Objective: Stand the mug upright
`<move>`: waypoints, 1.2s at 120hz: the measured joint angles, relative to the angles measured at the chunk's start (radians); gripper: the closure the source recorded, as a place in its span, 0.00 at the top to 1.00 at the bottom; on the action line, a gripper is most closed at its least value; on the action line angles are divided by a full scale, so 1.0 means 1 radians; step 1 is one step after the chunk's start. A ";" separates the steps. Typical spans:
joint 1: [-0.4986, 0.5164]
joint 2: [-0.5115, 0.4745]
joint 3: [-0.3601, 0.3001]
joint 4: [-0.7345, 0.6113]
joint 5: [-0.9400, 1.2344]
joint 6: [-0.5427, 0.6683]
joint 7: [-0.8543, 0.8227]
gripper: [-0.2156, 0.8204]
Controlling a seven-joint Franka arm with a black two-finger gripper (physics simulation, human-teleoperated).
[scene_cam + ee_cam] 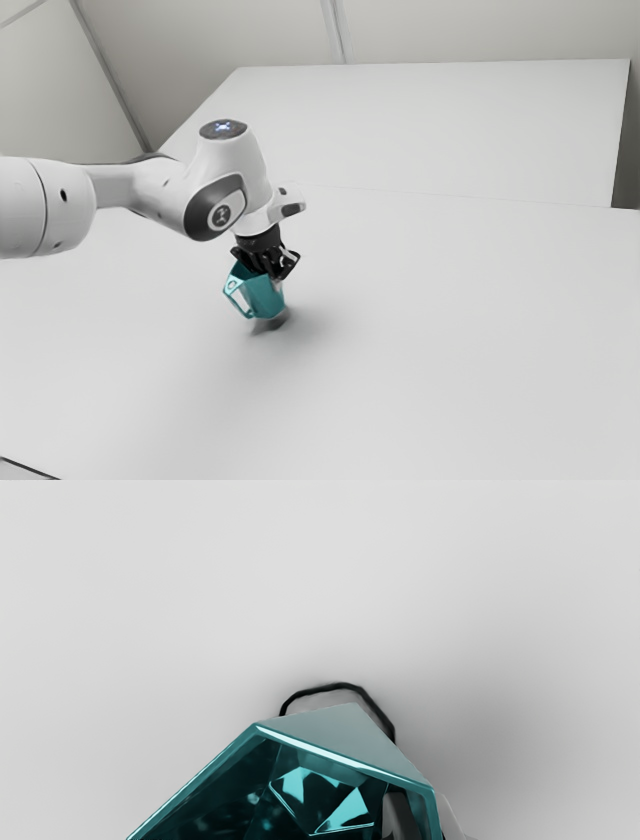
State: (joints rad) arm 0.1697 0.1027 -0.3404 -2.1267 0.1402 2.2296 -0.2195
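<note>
You had the gripper (268, 268) pointed down over the table (430, 330), closed on the wall of the teal mug (258, 298). One finger (401, 816) stood inside the mug and the other outside, with the wall pinched between them. The mug was directly below your hand, leaning, its mouth toward the gripper. Whether its base touched the table, you could not tell.

The mug was faceted, with flat panels, sharp corners and a polygonal rim. Its surface was smooth and glossy, with bright reflections inside. The gripper was black and angular; the arm (128, 188) had smooth, rounded white shells with dark grey caps. The table had a plain, matt, pale finish.

The wrist view gave you the faceted interior, the finger inside it, and a thin dark curved line (342, 685) just beyond the mug, its nature unclear. The exterior view gave you the angular handle (237, 307), on the mug's side toward the exterior view's left, and the arm reaching in from that side. Farther out from the hand, it showed you pale walls (480, 28).

You had a small emblem (221, 216) on the arm's side cap and a bluish mark (223, 128) on its top cap; no wording was legible on either.
</note>
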 joint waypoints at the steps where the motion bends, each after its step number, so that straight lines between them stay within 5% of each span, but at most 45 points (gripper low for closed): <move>1: 0.000 0.001 0.000 0.000 0.000 0.002 -0.001 0.04; 48: 0.012 0.026 0.001 -0.045 0.001 0.085 -0.054 0.04; 90: 0.013 -0.009 -0.002 -0.053 -0.010 0.096 -0.068 0.60; 144: -0.003 -0.159 -0.014 0.139 -0.105 -0.211 -0.044 0.77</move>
State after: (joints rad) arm 0.1664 -0.0559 -0.3547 -1.9881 0.0356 2.0183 -0.2634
